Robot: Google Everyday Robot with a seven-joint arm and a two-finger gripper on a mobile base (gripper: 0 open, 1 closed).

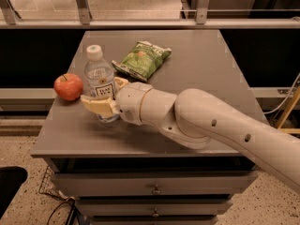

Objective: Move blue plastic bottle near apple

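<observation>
Far left, the apple (68, 86) sat on the grey worktop (201, 55), close to its left edge, red-orange, stem pointing up. Just beside it, to the right, stood the blue plastic bottle (99, 81): upright, white cap on top, label with dark print facing the camera. A thin gap showed between bottle and apple, near but not touching. And the pincer (104, 93) was letting it go! The cream-coloured fingers (96, 105) were opening around the bottle's lower half, one crossing in front below the label, the other peeking out behind on the right side. No firm grip on the bottle, no doubt about that. The bottle's base was resting on the worktop.

Moving right and further back, the green crinkled snack bag (142, 59) lay flat, well clear of the bottle. Then the arm (211, 125), thick and pale, stretched from the pincer across the front of the worktop and out past the lower right corner. Below the worktop, drawers (154, 184) with small knobs faced us.
</observation>
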